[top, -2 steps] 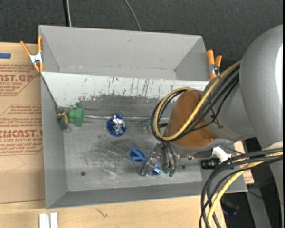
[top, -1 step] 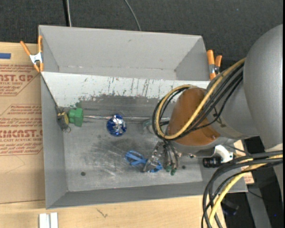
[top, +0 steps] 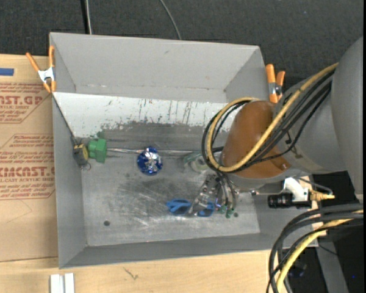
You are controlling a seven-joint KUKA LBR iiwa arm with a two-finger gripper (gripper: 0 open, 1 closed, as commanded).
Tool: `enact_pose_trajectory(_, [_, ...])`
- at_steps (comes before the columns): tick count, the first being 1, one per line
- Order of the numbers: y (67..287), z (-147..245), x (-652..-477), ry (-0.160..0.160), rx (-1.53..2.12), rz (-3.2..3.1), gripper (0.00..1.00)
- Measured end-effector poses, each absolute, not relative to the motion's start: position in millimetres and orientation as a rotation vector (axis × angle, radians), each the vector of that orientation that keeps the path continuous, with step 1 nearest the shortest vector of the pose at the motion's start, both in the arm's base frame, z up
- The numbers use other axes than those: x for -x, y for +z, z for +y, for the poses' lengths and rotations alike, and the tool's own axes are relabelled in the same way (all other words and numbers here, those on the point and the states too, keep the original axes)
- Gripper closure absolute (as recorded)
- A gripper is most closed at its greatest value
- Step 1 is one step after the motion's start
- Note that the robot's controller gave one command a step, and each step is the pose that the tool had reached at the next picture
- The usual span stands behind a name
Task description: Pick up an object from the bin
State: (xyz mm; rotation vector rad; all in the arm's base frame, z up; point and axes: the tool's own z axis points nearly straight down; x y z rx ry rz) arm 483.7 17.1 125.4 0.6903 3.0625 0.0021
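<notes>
Gripper (top: 212,199): down low in the right part of the bin (top: 110,227), close to the wall nearest the view's lower edge, tip just above the grey floor
Gripper's state: cannot tell, since metal parts and wires crowd the tip and it won't read as spread or pressed together
Nearest thing: a small blue piece (top: 179,207), bright blue, thin and flat, its left end looking curled or looped
Where it lies: on the floor just left of the gripper; more of the same blue shows right under the tip, touching or not I can't say
Further off: a shiny blue ball (top: 149,161) mid-floor, well apart; a green block (top: 97,150) against the left wall
Arm: orange cover (top: 250,145) above the gripper, yellow and black cables (top: 208,140) looping round it
</notes>
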Motion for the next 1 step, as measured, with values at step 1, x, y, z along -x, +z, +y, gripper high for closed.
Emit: enact_pose_trajectory(1, [178.0, 17.4, -484.9, 0.003, -0.688, 3.061, 1.0])
